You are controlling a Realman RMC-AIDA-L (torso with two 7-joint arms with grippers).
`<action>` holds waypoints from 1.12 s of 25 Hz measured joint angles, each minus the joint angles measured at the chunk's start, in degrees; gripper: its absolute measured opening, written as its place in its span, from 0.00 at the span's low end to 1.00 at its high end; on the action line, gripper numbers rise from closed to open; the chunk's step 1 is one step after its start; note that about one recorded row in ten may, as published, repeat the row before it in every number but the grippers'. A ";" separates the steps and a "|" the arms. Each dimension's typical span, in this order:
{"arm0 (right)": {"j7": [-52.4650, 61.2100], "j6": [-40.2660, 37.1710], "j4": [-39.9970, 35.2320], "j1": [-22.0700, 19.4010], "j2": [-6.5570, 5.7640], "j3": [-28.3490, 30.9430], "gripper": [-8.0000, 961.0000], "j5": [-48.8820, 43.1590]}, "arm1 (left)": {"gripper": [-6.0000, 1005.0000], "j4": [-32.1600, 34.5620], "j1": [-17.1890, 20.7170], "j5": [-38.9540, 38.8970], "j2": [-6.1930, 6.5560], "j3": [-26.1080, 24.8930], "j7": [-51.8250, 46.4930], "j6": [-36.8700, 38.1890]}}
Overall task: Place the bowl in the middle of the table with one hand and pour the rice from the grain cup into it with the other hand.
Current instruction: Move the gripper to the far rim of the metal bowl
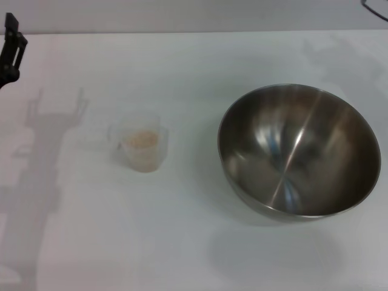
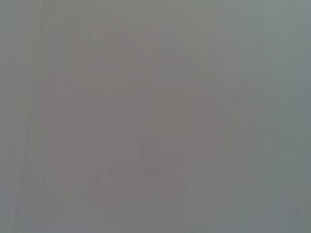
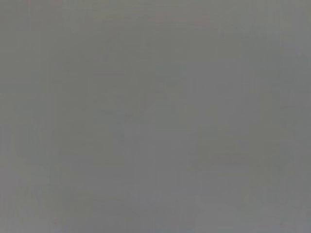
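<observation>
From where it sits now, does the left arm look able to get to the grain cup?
Probably yes. The left gripper sits at the table's far left edge, and only bare tabletop lies between it and the grain cup. The bowl stands well off on the cup's other side, out of the way.

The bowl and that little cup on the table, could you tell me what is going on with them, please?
Nothing is being handled yet. The steel bowl sits empty on the right of the white table, not in the middle. The clear grain cup, holding rice, stands apart to its left. The left gripper is at the far left edge; the right is out of view.
</observation>
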 joint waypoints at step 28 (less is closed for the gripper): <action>-5.19 52.81 -1.64 12.96 -0.39 15.24 0.69 4.90 | 0.85 1.94 -2.30 0.12 0.20 -1.38 -0.62 0.76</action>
